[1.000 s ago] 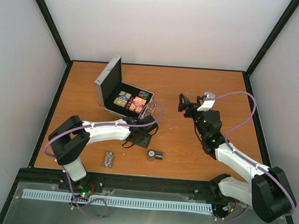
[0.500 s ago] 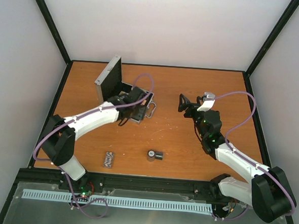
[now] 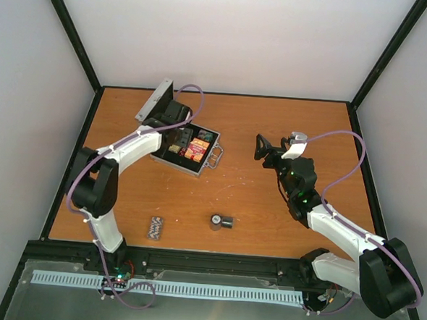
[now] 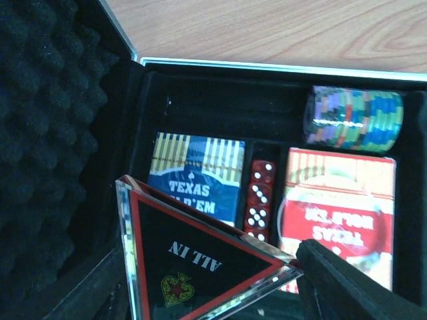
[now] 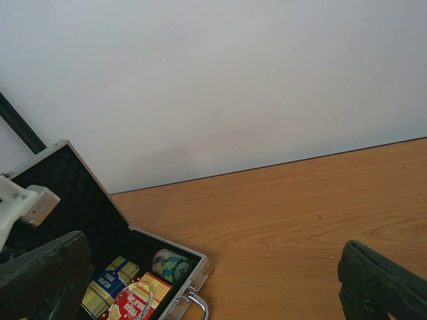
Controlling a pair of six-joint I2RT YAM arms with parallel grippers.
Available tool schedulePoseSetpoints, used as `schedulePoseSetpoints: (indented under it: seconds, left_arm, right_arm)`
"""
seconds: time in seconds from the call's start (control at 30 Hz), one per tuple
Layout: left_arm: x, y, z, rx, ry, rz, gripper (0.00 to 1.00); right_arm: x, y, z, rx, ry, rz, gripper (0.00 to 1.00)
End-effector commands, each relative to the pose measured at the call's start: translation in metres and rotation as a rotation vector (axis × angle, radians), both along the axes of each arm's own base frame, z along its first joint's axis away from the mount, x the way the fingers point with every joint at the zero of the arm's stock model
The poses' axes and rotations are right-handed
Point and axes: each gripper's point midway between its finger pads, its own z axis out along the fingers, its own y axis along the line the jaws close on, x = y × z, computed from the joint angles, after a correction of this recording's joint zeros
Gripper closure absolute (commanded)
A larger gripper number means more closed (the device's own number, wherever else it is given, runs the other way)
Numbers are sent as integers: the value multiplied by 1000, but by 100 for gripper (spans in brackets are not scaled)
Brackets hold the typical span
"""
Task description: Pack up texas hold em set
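Over the wooden tabletop (image 3: 273, 127), your left gripper (image 3: 177, 132) is clamped on the red-edged triangle (image 4: 193, 267) above the open case (image 3: 190, 166); your right gripper (image 3: 261, 147) hangs wide open, empty.

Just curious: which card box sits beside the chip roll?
The red card box; the blue card box lies past the dice, nearer the lid.

The red-edged black triangle (image 4: 200, 263) read "ALL IN", upside down, over a spade sign. The blue card box (image 4: 193, 175) showed "TEXAS", its next line half hidden. The red card box (image 4: 337, 217) carried "TEXAS HOLD'EM", inverted.
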Motion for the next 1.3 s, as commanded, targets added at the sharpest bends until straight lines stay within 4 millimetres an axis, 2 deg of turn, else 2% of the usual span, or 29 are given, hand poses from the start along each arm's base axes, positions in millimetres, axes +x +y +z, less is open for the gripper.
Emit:
schedulePoseSetpoints:
  seconds: [0.0, 0.2, 0.6, 0.9, 1.27]
  left_arm:
    - [31, 5, 7, 16, -42, -7, 39]
    - [43, 17, -15, 21, -9, 16, 39]
    - [52, 22, -43, 43, 26, 31, 39]
    - [48, 27, -57, 66, 55, 41, 38]
    - [39, 29, -66, 65, 82, 45, 25]
  right_arm:
    - [2, -4, 14, 18, -32, -15, 0]
    - [1, -4, 14, 19, -34, -13, 0]
    - [1, -4, 14, 21, -32, -11, 0]
    - [1, -5, 14, 20, -32, -12, 0]
    - [2, -5, 13, 17, -30, -13, 0]
